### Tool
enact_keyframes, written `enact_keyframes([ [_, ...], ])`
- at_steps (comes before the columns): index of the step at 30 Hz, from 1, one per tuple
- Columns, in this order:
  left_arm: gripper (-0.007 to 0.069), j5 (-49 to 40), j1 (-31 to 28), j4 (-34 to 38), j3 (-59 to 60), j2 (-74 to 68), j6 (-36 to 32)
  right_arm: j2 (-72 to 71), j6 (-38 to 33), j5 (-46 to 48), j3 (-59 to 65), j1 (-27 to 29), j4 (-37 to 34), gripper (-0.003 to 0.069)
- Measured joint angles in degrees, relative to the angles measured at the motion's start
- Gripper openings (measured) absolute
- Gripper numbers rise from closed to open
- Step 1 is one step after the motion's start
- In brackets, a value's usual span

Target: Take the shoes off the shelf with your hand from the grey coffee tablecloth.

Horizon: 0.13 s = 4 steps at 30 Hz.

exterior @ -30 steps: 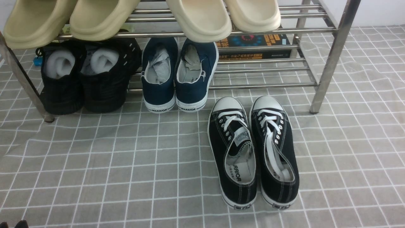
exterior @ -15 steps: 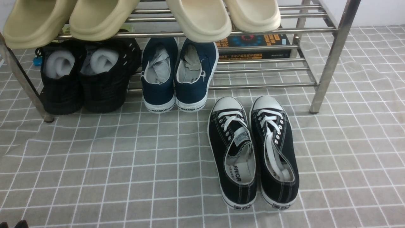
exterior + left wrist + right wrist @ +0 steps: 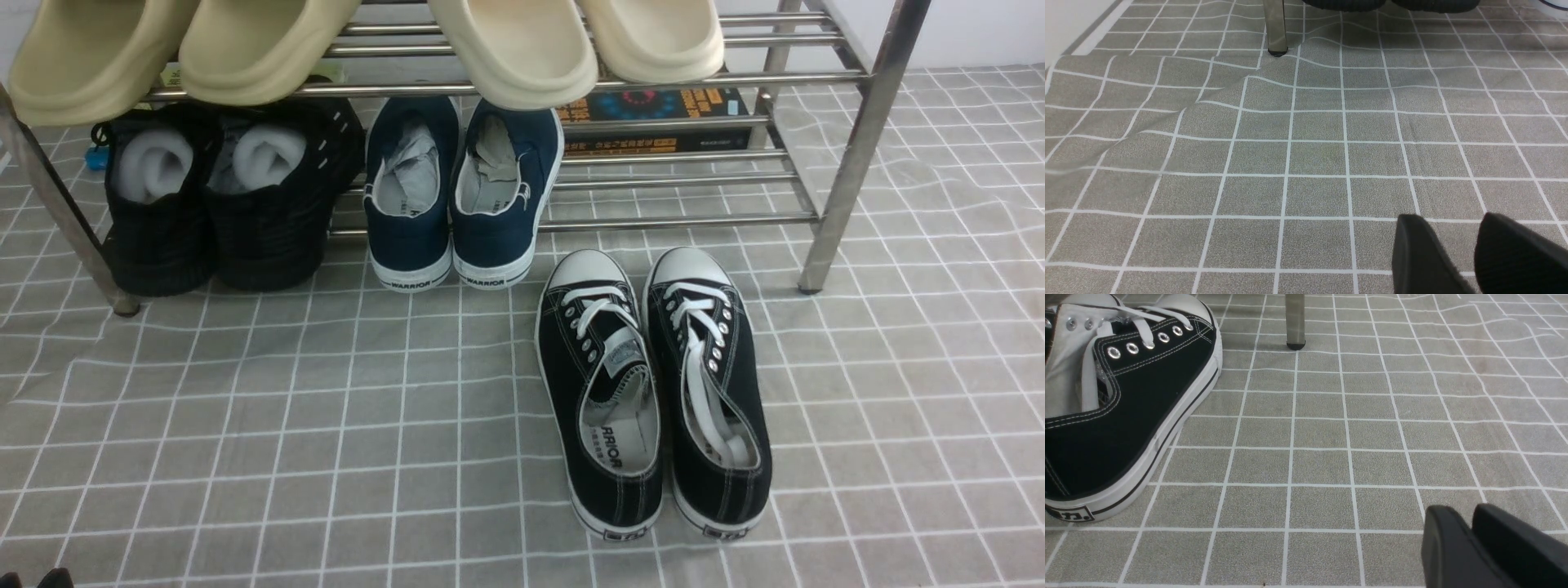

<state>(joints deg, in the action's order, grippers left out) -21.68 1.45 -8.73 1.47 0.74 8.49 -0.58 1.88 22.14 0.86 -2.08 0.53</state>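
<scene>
**A:** Where are the shoes (image 3: 653, 392)?

**B:** The black canvas pair stands side by side on the grey coffee tablecloth (image 3: 245, 425), just in front of the shelf (image 3: 849, 147), toes pointing toward it, beside its front right leg. They are off its bars.

**A:** And the claws?

**B:** The right gripper (image 3: 1472, 522) sits low over the cloth, well apart from the pair; a narrow gap shows between its fingers, holding nothing. The left gripper (image 3: 1453, 239), farther from the shelf's other leg, is spread a little wider, also empty.

**A:** Which step is this?

**B:** Judging by the layout, removal looks finished. Next would be confirming both arms rest clear.
</scene>
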Motion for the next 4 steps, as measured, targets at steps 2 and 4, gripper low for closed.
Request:
enact_keyframes([
  [2, 0.0239, 0.0, 0.0, 0.0, 0.0, 0.0, 0.0, 0.0, 0.0, 0.0, 0.0, 0.0, 0.0, 0.0115],
  [4, 0.0239, 0.0, 0.0, 0.0, 0.0, 0.0, 0.0, 0.0, 0.0, 0.0, 0.0, 0.0, 0.0, 0.0116],
])
